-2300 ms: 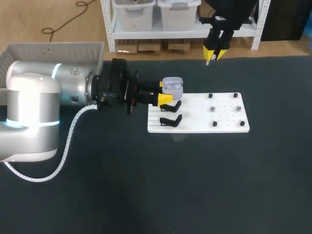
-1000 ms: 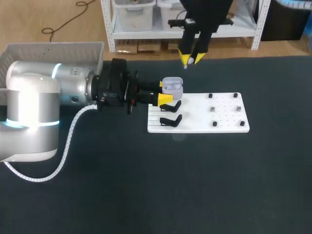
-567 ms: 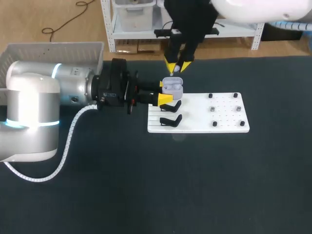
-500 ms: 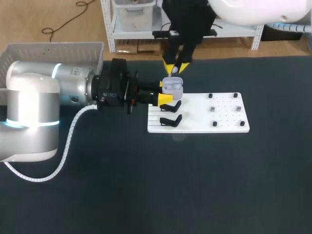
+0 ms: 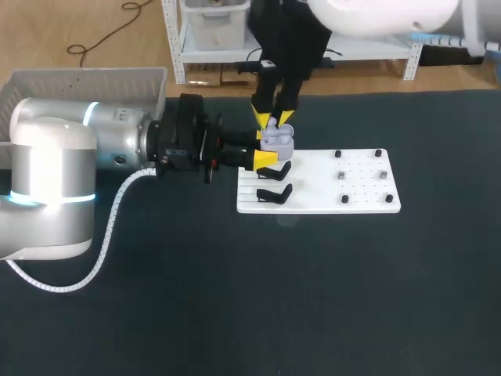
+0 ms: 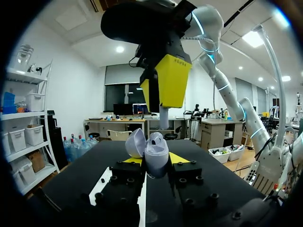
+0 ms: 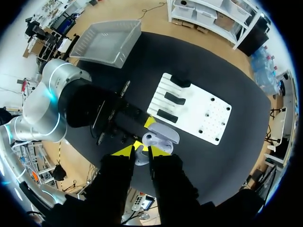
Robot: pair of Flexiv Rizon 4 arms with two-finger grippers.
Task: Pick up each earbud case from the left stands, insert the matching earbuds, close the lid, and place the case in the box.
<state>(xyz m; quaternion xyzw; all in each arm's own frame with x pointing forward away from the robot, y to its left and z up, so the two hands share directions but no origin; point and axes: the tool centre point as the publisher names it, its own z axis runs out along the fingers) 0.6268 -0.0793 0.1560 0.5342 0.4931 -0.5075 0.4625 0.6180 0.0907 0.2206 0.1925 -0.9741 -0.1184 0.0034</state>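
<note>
Our left tool [image 5: 264,149] is clamped on the open earbud case [image 5: 277,141], which it holds just over the white board [image 5: 329,192]. Our right tool [image 5: 274,122], directly above, pinches an earbud [image 6: 164,124] at the case's mouth.

the earbud case [image 5: 276,141] is pale lilac-white and rounded, its lid swung open and leaning to one side; it sits upright, pinched from both sides between the yellow tips of my left gripper [image 5: 268,147], above the left end of the white board [image 5: 313,205]. a white earbud [image 7: 140,156] is nipped in my right gripper [image 5: 275,121], right at the case's open mouth. three black stands [image 5: 274,192] lie bare on the board just beside the case. the pale grey box [image 5: 86,78] sits at the table's far left corner
</note>
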